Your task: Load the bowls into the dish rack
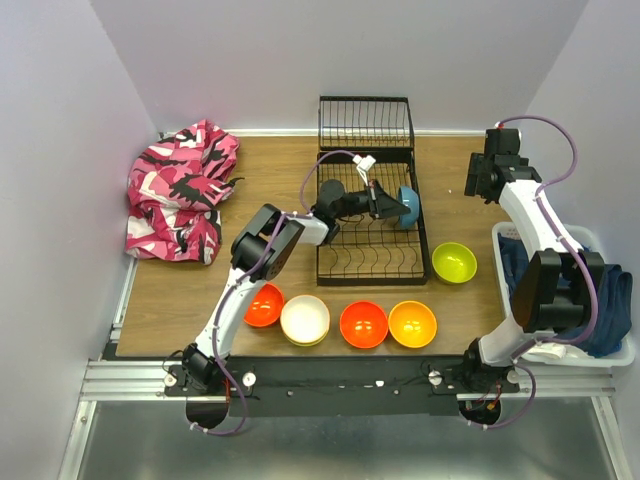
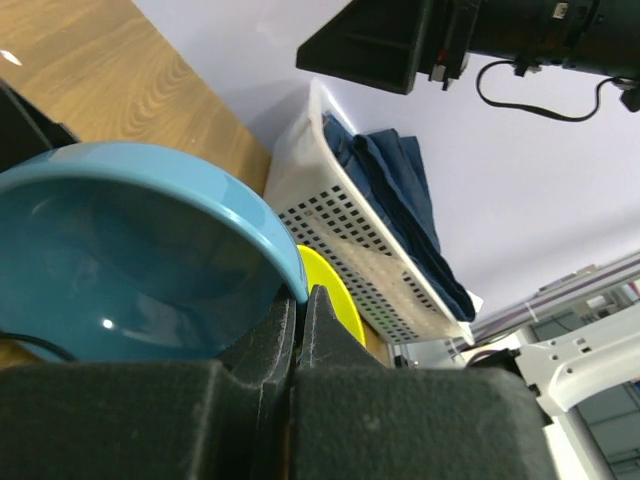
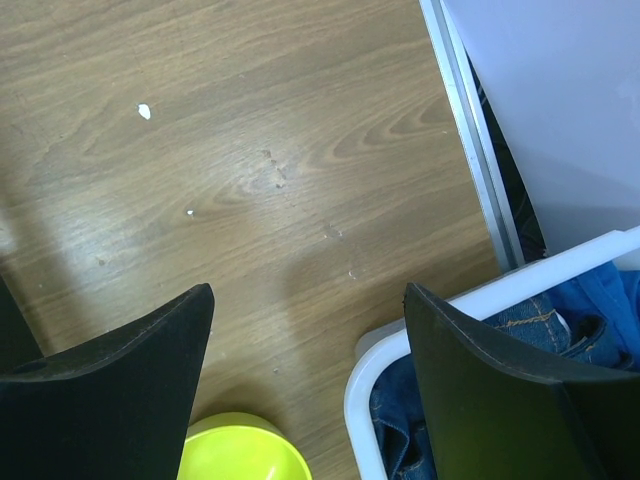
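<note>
The black wire dish rack (image 1: 365, 250) stands mid-table. My left gripper (image 1: 392, 205) reaches over it, shut on the rim of a blue bowl (image 1: 409, 205) held on edge at the rack's right side. In the left wrist view the blue bowl (image 2: 130, 260) fills the left, its rim pinched at my left gripper (image 2: 300, 296). A lime green bowl (image 1: 454, 262) sits right of the rack. Orange-red (image 1: 264, 305), cream-white (image 1: 305, 320), red (image 1: 363, 324) and orange (image 1: 412, 323) bowls line the front. My right gripper (image 1: 480, 182) hangs open at the back right, over bare wood (image 3: 310, 300).
A white basket (image 1: 600, 355) of blue cloth stands at the right edge; its rim (image 3: 400, 345) lies under my right fingers. A pink camouflage cloth (image 1: 180, 190) lies at the back left. The rack's hinged wire flap (image 1: 365, 122) stands up at the back.
</note>
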Action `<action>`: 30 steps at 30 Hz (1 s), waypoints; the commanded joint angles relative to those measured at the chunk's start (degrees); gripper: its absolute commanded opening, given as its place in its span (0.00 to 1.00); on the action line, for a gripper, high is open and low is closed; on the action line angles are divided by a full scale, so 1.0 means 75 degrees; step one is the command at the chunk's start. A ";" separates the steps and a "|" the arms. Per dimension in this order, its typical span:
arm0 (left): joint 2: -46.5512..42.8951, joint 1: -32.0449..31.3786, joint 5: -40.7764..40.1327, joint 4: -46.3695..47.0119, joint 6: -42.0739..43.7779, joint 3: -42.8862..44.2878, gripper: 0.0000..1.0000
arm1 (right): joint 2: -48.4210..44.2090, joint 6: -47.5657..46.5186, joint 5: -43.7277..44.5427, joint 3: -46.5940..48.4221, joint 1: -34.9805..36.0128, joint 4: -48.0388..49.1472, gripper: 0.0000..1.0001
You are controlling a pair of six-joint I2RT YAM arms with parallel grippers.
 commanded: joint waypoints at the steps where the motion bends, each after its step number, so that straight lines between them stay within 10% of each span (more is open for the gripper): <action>1: 0.0256 0.0011 0.0197 -0.0195 0.0341 0.0223 0.00 | 0.0131 -0.0016 -0.0129 -0.0032 -0.0023 -0.0086 0.84; 4: 0.0292 0.0034 0.0266 -0.0323 0.0353 0.0199 0.00 | 0.0155 -0.0040 -0.0140 -0.0032 -0.0023 -0.0097 0.84; 11: -0.0304 0.0093 0.0618 -0.0708 0.0914 0.0011 0.43 | 0.0237 -0.0016 -0.0234 0.0039 -0.0023 -0.0074 0.84; 30: -0.3024 0.0608 0.0220 -0.5513 0.4652 -0.1347 0.55 | -0.0384 0.0101 -0.0503 -0.0488 -0.0012 0.0102 0.85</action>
